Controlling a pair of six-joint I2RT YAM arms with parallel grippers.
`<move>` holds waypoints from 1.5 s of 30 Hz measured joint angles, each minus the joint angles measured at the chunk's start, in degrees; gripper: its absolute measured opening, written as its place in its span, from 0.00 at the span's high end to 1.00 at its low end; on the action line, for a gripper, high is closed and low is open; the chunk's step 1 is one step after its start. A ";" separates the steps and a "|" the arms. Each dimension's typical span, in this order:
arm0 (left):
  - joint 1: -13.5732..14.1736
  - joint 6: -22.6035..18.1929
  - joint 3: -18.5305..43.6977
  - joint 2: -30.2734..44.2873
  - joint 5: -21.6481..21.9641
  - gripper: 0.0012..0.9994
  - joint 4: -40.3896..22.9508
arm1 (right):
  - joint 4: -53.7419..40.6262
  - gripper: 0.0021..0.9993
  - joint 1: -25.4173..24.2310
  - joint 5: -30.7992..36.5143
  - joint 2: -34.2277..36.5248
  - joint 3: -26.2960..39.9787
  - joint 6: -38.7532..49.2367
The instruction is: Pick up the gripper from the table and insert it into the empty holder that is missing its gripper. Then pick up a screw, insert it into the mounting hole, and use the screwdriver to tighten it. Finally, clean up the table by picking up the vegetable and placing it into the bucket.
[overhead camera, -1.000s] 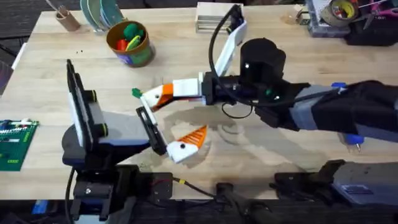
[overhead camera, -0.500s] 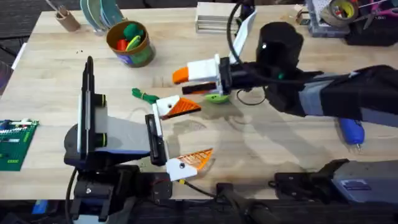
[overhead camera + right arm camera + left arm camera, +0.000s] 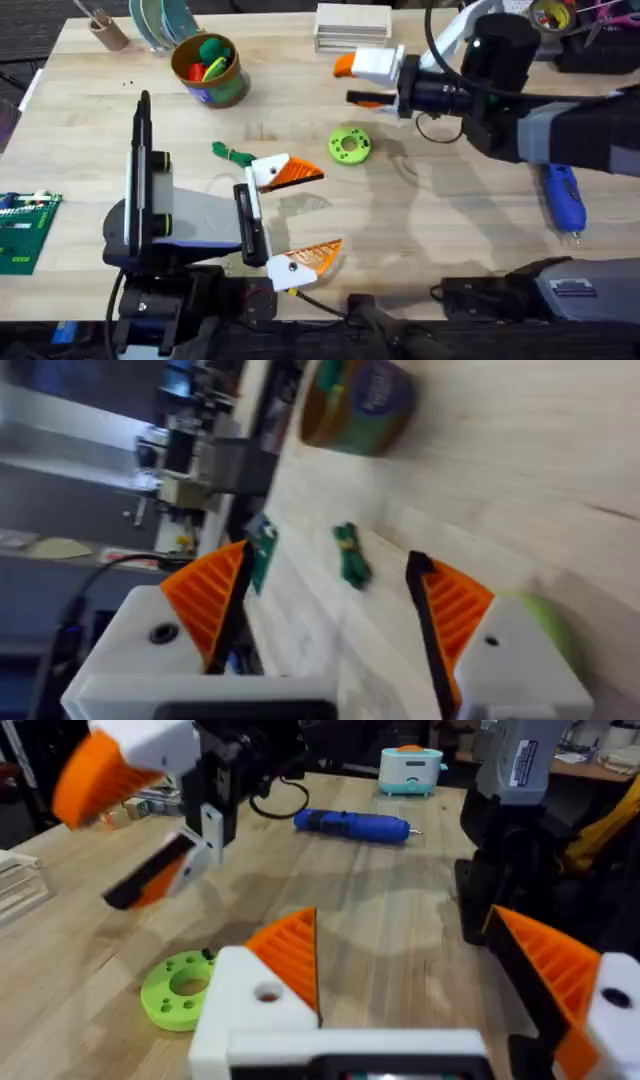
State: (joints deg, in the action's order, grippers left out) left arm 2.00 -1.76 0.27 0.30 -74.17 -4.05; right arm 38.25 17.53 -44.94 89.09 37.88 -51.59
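At the table's [image 3: 420, 230] far left, a bucket [image 3: 213, 75] holds toy vegetables; both hands [image 3: 290, 215] [image 3: 362, 82] gape empty.

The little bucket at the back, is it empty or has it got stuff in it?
Not empty. The bucket stands upright with colourful toy pieces inside: green, red and yellow.

Bright, even overhead light, soft shadows on the table [image 3: 420, 240] (right wrist view motion-blurred, tilted).
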 joint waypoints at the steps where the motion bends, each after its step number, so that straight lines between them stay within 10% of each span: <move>1: 0.00 0.00 0.00 0.00 0.00 0.01 0.00 | -2.67 0.04 -0.35 0.31 0.01 0.03 1.52; 19: 0.00 0.00 0.01 0.01 0.07 0.01 0.00 | -45.43 0.04 4.78 27.68 -13.59 2.92 35.98; 45: 0.00 0.00 0.02 0.00 0.28 0.01 0.00 | -49.53 0.04 16.58 44.72 -7.24 7.13 41.83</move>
State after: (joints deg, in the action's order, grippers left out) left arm 2.00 -1.76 0.30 0.30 -73.89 -4.05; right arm -11.28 34.11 -0.22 81.85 45.01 -9.76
